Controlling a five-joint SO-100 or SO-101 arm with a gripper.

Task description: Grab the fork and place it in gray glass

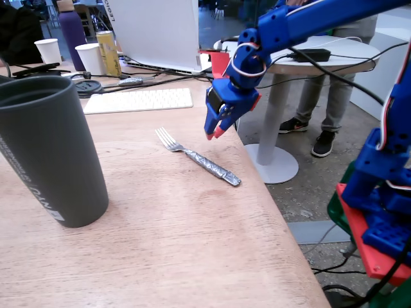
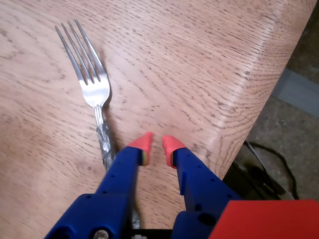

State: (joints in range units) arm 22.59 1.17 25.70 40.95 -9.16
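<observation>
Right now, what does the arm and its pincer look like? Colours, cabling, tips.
The arm is bright blue printed plastic with blocky, angular segments. The pincer has two blue fingers ending in red-orange tips. A black motor block sits behind the pincer in the fixed view, with red and white wires looped at the wrist. The base is blue on a red plate.

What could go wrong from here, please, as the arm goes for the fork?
1. The claw hangs beside the fork, its tips a narrow gap apart and empty; descending as it is, it would likely miss the handle or nudge it.
2. The fork lies flat on the table with its foil-wrapped handle near the edge, so a push could slide it off.
3. The gray glass is tall; a low carry could knock it.
</observation>
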